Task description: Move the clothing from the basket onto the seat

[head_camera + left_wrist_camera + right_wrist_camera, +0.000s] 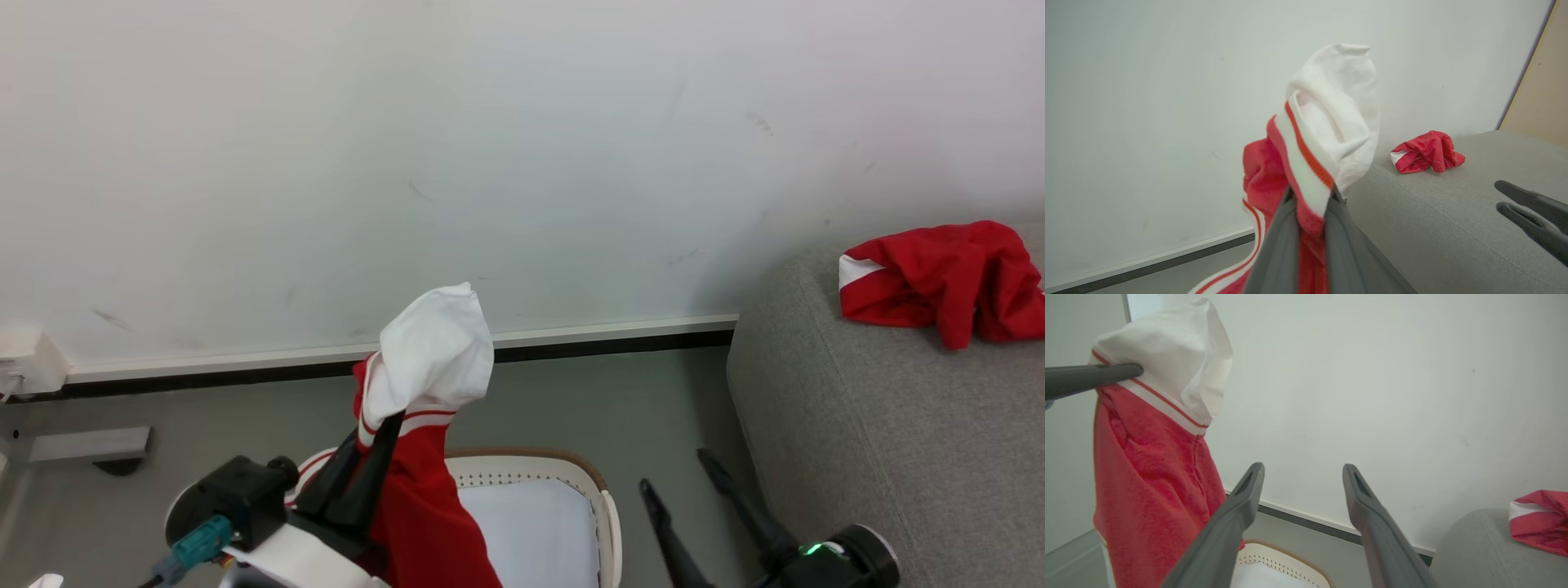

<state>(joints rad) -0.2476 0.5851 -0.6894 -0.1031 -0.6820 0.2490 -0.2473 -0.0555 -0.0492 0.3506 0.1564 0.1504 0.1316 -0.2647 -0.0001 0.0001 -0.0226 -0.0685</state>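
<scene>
L gripper [384,426] at 7 o'clock in head view, jaws pinching red shiny sports garment w/ white panel [424,359]. The garment hangs up over cream perforated plastic basket w/ brown rim [608,523] at 6 o'clock, which has a white liner sheet [531,523] inside. R gripper [674,470] at 5 o'clock, jaws spread, nothing between. Light grey woven-fabric sofa [857,425] at 4 o'clock; second crumpled red-white garment [939,282] lies on it at 3 o'clock.

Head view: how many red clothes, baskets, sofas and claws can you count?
Red clothes: 2
Baskets: 1
Sofas: 1
Claws: 2, the left claw shut on one of the clothes, the right claw open
Total: 6
</scene>
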